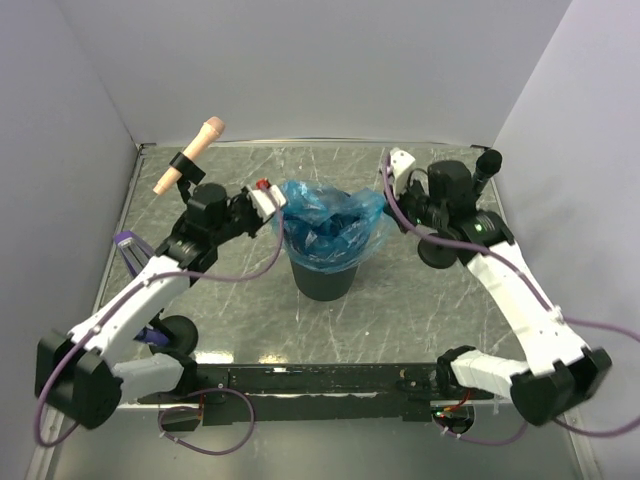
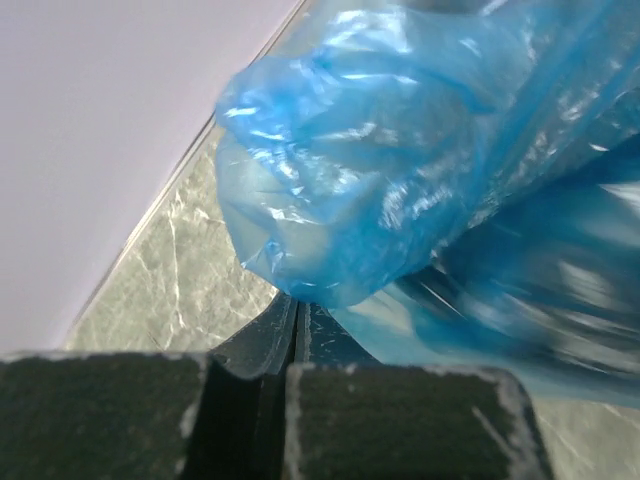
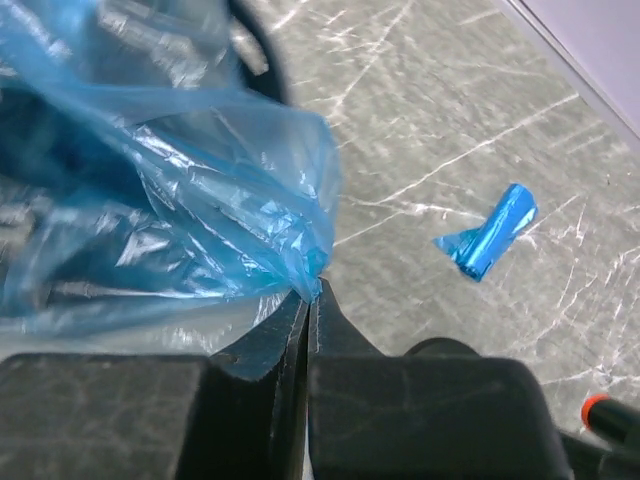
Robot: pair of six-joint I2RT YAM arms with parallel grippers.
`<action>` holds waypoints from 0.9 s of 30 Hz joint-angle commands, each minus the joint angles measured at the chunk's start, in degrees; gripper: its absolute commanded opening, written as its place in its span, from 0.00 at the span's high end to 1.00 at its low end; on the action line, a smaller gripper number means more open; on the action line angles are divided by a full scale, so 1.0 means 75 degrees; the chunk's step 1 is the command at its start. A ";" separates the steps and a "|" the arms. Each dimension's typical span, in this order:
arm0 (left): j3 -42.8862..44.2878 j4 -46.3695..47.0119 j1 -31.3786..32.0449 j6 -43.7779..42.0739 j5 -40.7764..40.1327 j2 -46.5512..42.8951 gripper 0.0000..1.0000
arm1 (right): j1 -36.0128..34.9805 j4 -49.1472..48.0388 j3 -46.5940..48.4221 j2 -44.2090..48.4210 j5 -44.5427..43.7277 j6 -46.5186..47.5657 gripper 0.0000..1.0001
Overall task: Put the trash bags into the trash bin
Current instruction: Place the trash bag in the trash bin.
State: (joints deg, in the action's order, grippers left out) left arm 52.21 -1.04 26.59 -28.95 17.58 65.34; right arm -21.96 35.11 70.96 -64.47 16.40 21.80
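Pinching the trash bag (image 1: pixel 330 225) draped in the trash bin (image 1: pixel 322 282), I had left fingers (image 2: pixel 268 352) and right fingers (image 3: pixel 285 340) clamped shut — on opposite edges.

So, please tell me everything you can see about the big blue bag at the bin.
The blue bag is thin, translucent, crinkled plastic film. It lies opened over the mouth of the dark bin, sagging inside and draped over the rim. The left hand and right hand are shut on its opposite edges.
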 commanded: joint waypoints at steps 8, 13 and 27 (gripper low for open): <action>0.1780 -0.0047 -0.0322 0.1538 0.0186 0.2090 0.99 | 0.0946 -0.0416 0.1331 -0.1856 0.0870 -0.0902 1.00; 0.2028 -0.0085 -0.0451 0.2159 0.1039 0.2409 0.99 | 0.1088 -0.0416 0.1507 -0.2209 0.1842 -0.1195 1.00; 0.2682 -0.1091 -0.1037 0.2852 0.1827 0.2174 0.91 | 0.1345 -0.0287 0.1589 -0.2009 0.2616 -0.1758 1.00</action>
State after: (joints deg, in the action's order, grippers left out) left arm 67.59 -7.27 20.69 -10.24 30.76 80.86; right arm -13.61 34.26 80.38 -79.61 32.86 11.94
